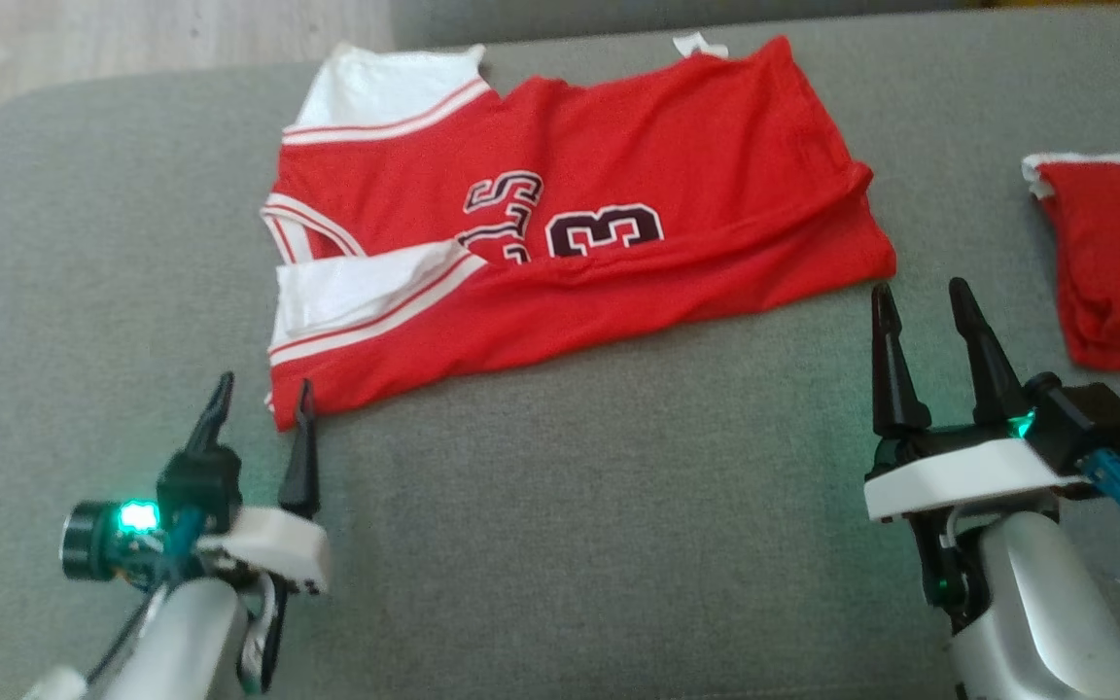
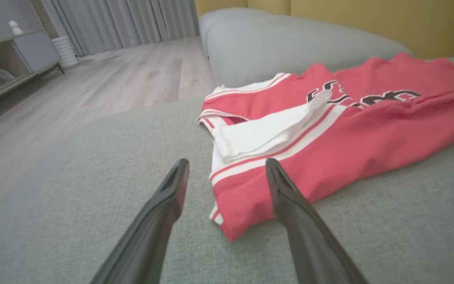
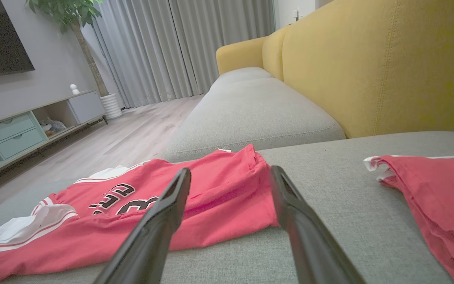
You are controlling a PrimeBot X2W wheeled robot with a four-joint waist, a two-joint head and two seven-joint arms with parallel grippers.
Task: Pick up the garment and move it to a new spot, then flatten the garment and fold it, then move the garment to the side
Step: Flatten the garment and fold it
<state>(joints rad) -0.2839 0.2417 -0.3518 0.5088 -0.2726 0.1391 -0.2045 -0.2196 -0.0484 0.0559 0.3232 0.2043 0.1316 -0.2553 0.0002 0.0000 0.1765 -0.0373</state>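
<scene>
The garment (image 1: 579, 233) is a red jersey with white trim and dark numbers, lying on the grey cushion with its near long edge folded over. My left gripper (image 1: 263, 389) is open just at the jersey's near left corner, nothing between its fingers. In the left wrist view that corner (image 2: 246, 205) lies between the two fingers, on the cushion. My right gripper (image 1: 920, 297) stands open just off the jersey's near right corner, empty. From the right wrist, the jersey (image 3: 211, 197) lies ahead of the open fingers.
A second red garment (image 1: 1119, 262) lies at the right edge of the grey cushion (image 1: 560, 506). The yellow sofa back (image 3: 369, 71) rises behind it. Wooden floor (image 2: 93, 94) and a low TV cabinet (image 3: 22, 130) lie beyond the cushion's left edge.
</scene>
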